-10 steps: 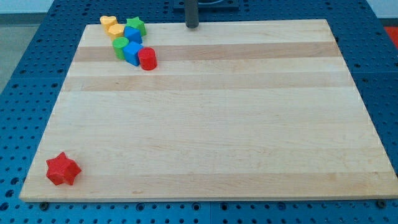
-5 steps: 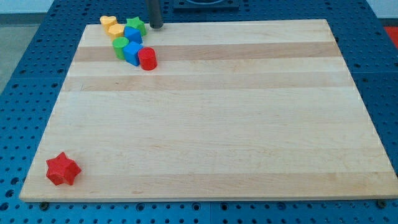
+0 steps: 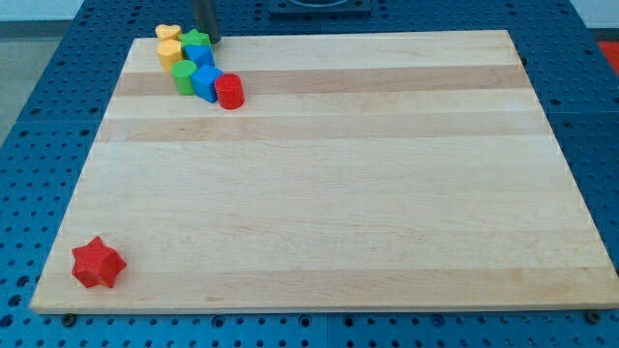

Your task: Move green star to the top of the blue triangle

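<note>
Nearest, well below the cluster, sits a red star (image 3: 98,263) on the board (image 3: 319,193). Within the cluster, the green star (image 3: 195,41) touches the upper blue block (image 3: 200,54). Just beyond that star stands my tip (image 3: 208,37), a bare rod without jaws. The star looks light, rigid, likely to spin; push its flank.

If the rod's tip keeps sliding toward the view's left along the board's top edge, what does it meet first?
Most likely the green star block: my tip sits just at its right side, seemingly touching already. Beyond it lie the yellow blocks.
</note>
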